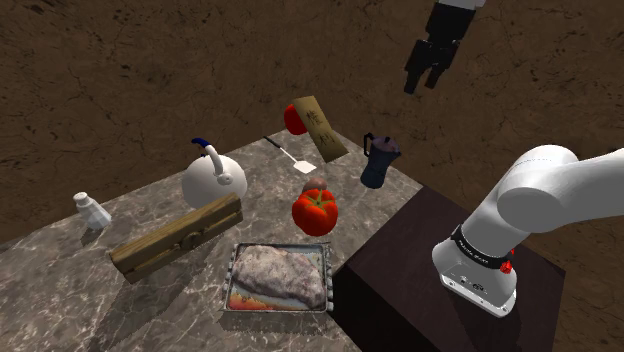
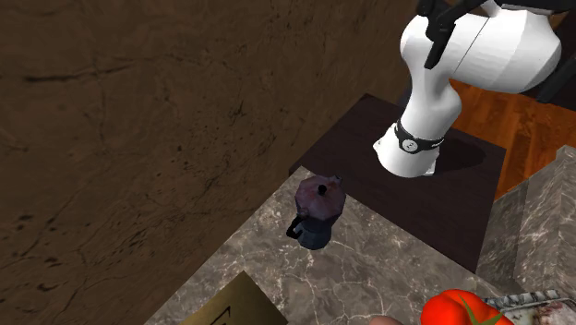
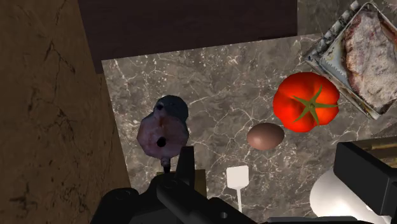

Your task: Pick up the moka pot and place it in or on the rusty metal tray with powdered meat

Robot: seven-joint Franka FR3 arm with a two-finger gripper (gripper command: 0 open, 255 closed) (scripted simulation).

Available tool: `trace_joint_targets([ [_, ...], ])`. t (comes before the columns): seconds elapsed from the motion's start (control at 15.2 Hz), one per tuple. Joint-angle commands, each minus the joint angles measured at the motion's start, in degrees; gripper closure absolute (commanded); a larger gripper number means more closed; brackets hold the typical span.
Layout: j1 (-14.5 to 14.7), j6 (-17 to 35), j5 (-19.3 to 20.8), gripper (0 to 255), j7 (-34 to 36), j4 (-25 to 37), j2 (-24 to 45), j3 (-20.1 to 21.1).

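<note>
gripper [image 1: 424, 82]: fingers spread apart, holding nothing, hanging high over the counter's corner | moka pot [image 1: 379, 160]: dark, upright on the marble counter [image 1: 60, 300] near the edge that meets the stand [image 1: 400, 285], well below the gripper | tray [image 1: 275, 308]: metal, carries a slab of meat; red tomato [image 1: 315, 210] lies between tray and pot

One moka pot [image 1: 379, 160]; one tray [image 1: 276, 308]; one kettle [image 1: 213, 182]; one egg [image 1: 316, 184]; one spatula [image 1: 298, 160]; one shaker [image 1: 92, 211]; two red fruits [image 1: 314, 211]; one wooden block [image 1: 178, 236]; one board [image 1: 322, 128]
</note>
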State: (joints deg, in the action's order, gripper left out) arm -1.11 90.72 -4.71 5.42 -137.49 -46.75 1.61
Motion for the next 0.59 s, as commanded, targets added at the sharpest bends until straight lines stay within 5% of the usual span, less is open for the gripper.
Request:
trace_joint_targets([
  [0.0,0.0,0.0,0.0,0,0.0,0.0,0.0,0.0],
  [0.53,-1.5,13.1,2.8,0,-5.7,-4.7,11.0,-3.6],
])
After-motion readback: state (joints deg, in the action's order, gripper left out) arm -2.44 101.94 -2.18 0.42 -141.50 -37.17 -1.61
